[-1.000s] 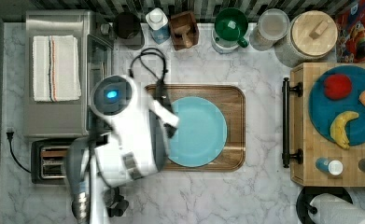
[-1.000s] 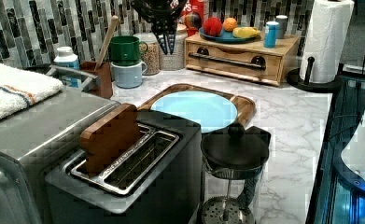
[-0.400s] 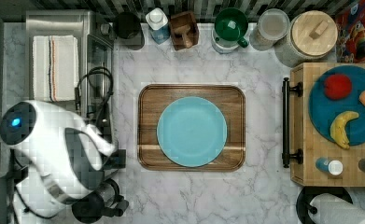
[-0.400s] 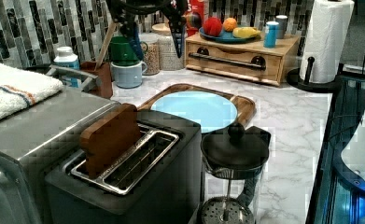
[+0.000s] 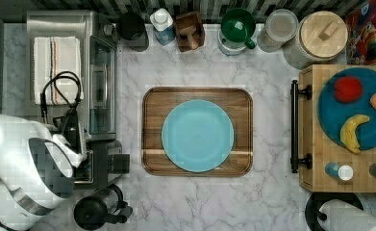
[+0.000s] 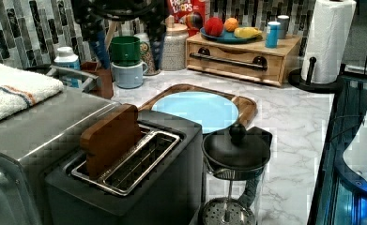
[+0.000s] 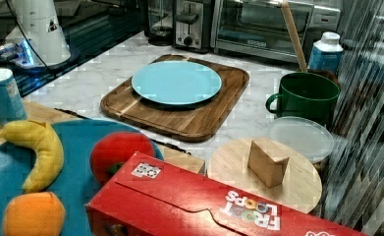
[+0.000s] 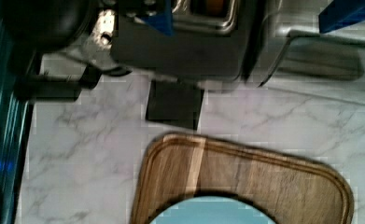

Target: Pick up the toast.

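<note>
The toast [image 6: 110, 140] is a reddish-brown slice standing upright in the far slot of the black toaster [image 6: 139, 187], about half of it above the slot. In the wrist view a sliver of toast [image 8: 214, 4] shows in the toaster [image 8: 185, 44]. My gripper [image 6: 127, 42] hangs blurred above and beyond the toaster, open, with nothing between its blue-tipped fingers [image 8: 157, 18]. In the top view my white arm [image 5: 27, 163] covers most of the toaster [image 5: 101, 166].
A blue plate [image 5: 197, 135] lies on a wooden tray [image 5: 149, 101] mid-counter. A French press [image 6: 235, 164] stands beside the toaster. A striped towel [image 6: 12, 91] lies on the toaster oven [image 5: 101, 77]. Mugs [image 6: 126, 50], jars and a fruit stand [image 6: 240, 58] line the back.
My arm has swung from over the tray to the top view's left and now sits over the toaster. The toast has not moved.
</note>
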Motion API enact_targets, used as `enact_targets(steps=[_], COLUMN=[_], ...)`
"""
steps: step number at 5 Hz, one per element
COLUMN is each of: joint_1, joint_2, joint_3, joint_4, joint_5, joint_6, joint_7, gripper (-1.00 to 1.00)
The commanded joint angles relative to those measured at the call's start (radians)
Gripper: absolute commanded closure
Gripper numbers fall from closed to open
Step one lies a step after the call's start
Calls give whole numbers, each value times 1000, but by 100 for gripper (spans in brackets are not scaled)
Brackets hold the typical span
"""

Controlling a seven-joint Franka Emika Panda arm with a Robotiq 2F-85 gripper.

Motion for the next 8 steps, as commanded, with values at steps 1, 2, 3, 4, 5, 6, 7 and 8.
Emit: enact_targets(steps=[1,2,3,4,5,6,7,8], joint_1=[52,66,89,93,102,111,103,93], joint_2=[98,131,138,150,169,166,168,146], joint_3=[26,38,55,69,85,93,108,122], joint_4=[214,252,251,243,258,244,216,161], joint_5=[62,73,37,57,61,65,88,111], joint_6=[-87,-87,-44,-3,-17,-9,33,79], joint_7=[218,263,313,346,359,352,356,341], gripper=[-100,-100,-100,-100,-100,-100,-100,-100])
